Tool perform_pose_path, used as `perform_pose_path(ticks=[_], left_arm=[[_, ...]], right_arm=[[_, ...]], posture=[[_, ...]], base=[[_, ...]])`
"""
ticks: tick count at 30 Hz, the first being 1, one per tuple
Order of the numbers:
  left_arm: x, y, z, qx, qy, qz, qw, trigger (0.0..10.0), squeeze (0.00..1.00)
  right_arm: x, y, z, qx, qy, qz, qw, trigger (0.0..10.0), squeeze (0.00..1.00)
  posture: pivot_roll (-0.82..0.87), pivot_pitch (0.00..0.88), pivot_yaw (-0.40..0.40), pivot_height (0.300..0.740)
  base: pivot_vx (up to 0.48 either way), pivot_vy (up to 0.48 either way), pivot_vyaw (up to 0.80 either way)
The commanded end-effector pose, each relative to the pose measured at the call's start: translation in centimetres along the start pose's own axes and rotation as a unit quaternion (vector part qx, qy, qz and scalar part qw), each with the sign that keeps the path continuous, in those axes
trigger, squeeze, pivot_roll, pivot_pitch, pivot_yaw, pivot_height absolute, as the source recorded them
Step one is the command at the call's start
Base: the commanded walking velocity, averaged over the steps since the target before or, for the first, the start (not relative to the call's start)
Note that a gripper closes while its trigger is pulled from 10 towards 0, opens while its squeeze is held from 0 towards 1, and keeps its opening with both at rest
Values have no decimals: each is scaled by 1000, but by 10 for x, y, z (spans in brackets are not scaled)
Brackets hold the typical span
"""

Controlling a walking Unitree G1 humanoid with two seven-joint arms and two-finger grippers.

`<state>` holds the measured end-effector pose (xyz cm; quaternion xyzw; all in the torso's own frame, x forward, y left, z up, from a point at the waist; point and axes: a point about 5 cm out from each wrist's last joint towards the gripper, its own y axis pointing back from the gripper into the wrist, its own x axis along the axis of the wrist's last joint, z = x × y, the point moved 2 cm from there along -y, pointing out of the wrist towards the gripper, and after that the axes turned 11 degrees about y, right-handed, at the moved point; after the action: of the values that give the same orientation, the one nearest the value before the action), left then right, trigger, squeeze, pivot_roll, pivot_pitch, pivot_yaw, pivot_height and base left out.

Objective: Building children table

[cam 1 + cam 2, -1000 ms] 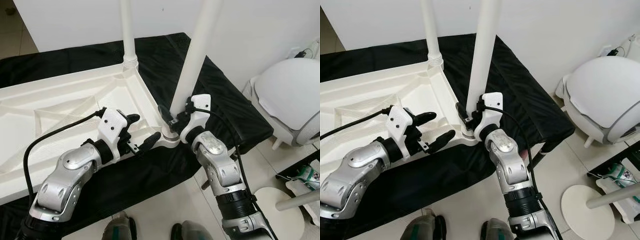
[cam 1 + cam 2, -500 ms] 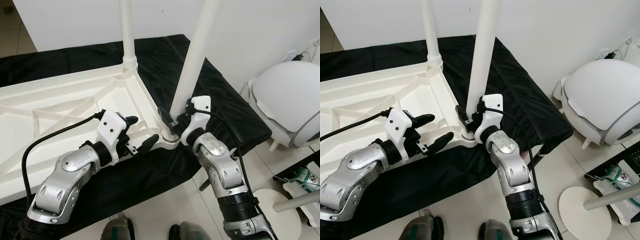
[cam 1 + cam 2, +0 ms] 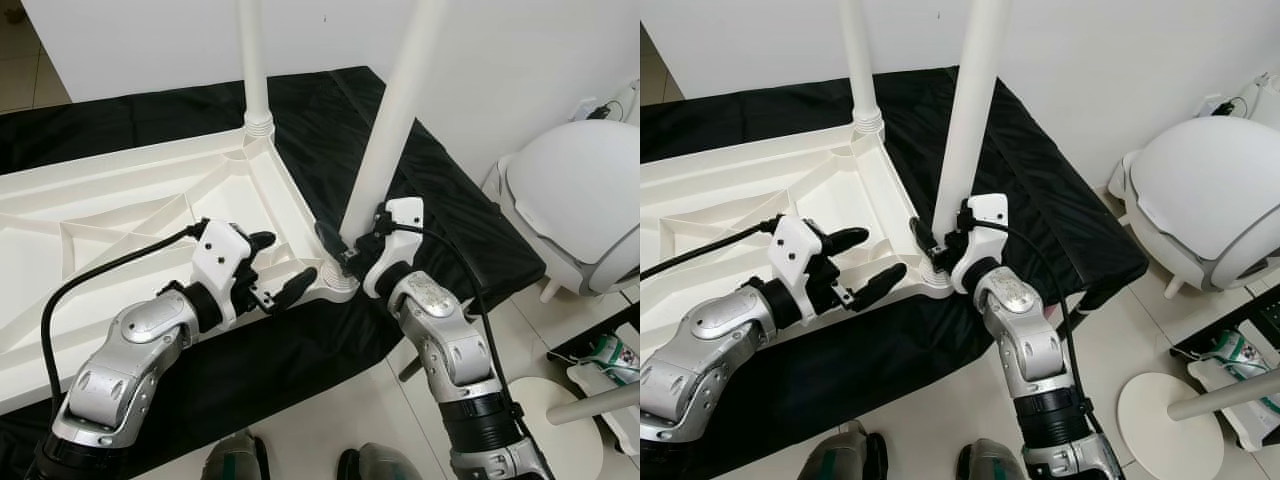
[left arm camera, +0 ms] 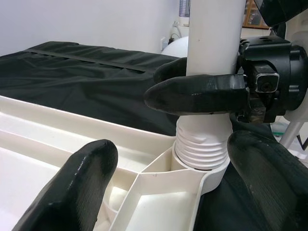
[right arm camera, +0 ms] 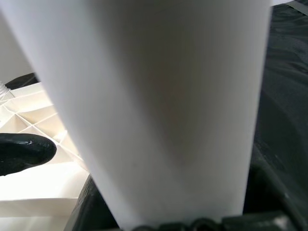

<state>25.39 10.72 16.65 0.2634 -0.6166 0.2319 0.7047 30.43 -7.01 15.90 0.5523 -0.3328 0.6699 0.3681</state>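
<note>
A white plastic table top (image 3: 120,230) lies upside down on a black cloth. One white leg (image 3: 254,70) stands in its far corner. A second leg (image 3: 392,130) stands in the near right corner socket (image 4: 192,180), its threaded end (image 4: 202,147) showing just above the socket. My right gripper (image 3: 342,248) is shut on this leg low down, its fingers (image 4: 197,94) wrapped around the tube. My left gripper (image 3: 283,266) hovers open just left of that corner, holding nothing. In the right wrist view the leg (image 5: 159,106) sits close.
The black cloth (image 3: 440,200) covers a low platform that ends at the right. A white rounded seat (image 3: 585,195) stands on the tiled floor to the right, with a white disc base (image 3: 560,420) near it. My feet (image 3: 235,455) are below the platform edge.
The view has shifted slightly. The right gripper stays clasped on the near leg and the left gripper stays open by the corner.
</note>
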Motion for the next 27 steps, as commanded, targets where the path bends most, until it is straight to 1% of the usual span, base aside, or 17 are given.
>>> perform_pose_path(ticks=[1, 3, 4, 5, 6, 10, 13, 24, 27], left_arm=[[3, 1, 3, -11, -6, 1, 1000, 10000, 0], [3, 1, 3, -11, -6, 1, 1000, 10000, 0], [3, 2, 3, -10, -6, 1, 1000, 10000, 0], [3, 2, 3, -10, -6, 1, 1000, 10000, 0], [3, 2, 3, -8, -7, 1, 1000, 10000, 0], [3, 3, 2, -6, -5, 2, 1000, 10000, 0], [3, 4, 3, -4, -3, 3, 1000, 10000, 0], [4, 6, 2, 0, -2, 4, 1000, 10000, 0], [4, 7, 2, -1, -1, 3, 1000, 10000, 0]], right_arm=[[-9, 2, -1, 1, 15, -18, 1000, 10000, 0], [-9, 2, -2, 3, 22, -18, 1000, 10000, 0], [-10, 2, -3, 9, 37, -16, 999, 10000, 0], [-10, 2, -3, 9, 37, -16, 999, 10000, 0], [-11, 4, -8, 27, 54, -11, 998, 10000, 0], [-13, 6, -8, 34, 68, -13, 997, 10000, 0], [-15, 9, -10, 45, 99, -8, 994, 10000, 0], [-23, 15, -7, 50, 118, 11, 992, 10000, 0], [-22, 18, -7, 50, 109, 22, 992, 10000, 0]], posture=[[0, 35, -21, 740], [0, 35, -21, 740], [5, 34, -25, 740], [5, 34, -25, 740], [7, 34, -27, 740], [9, 33, -28, 740], [10, 34, -32, 740], [11, 36, -29, 740], [10, 38, -26, 740]], base=[[0, 0, 0], [0, 0, 0], [0, 0, 0], [0, 0, 0], [0, 0, 0], [0, 0, 0], [0, 0, 0], [0, 0, 0], [0, 0, 0]])
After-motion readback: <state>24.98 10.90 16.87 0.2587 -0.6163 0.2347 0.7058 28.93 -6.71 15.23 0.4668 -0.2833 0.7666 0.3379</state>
